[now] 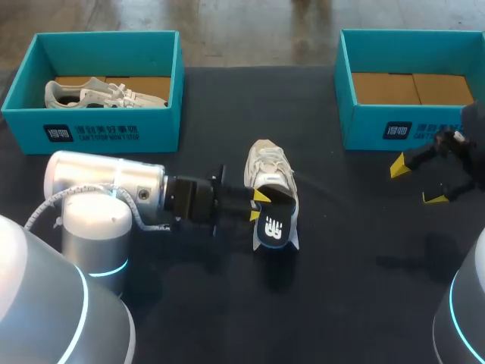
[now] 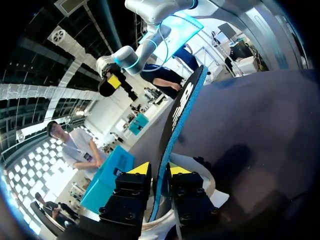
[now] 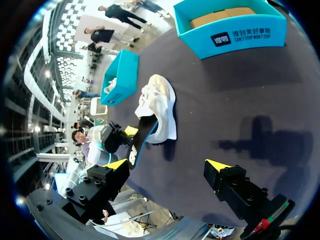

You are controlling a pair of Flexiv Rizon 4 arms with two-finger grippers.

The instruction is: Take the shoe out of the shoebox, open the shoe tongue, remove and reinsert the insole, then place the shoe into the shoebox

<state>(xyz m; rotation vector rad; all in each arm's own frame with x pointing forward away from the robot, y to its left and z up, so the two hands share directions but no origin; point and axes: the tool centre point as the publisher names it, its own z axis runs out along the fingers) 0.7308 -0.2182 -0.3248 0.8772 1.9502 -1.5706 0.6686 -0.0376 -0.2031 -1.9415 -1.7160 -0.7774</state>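
A white sneaker (image 1: 267, 168) lies on the dark table (image 1: 356, 250) near the middle, toe pointing to the far side. Its black insole (image 1: 274, 220) with a blue edge stands partly out of the heel opening. My left gripper (image 1: 258, 205) comes in from the left and is shut on the insole. In the left wrist view the insole (image 2: 180, 115) runs up between the two yellow tips of the left gripper (image 2: 160, 170), above the shoe's white collar (image 2: 216, 198). My right gripper (image 1: 417, 182) hangs open and empty to the right, far from the shoe (image 3: 160, 107).
A teal shoebox (image 1: 98, 133) at the back left holds another white sneaker (image 1: 102, 94). A second teal shoebox (image 1: 394, 129) at the back right shows only its cardboard floor. My right gripper (image 3: 167, 165) hovers over bare table in front of that box.
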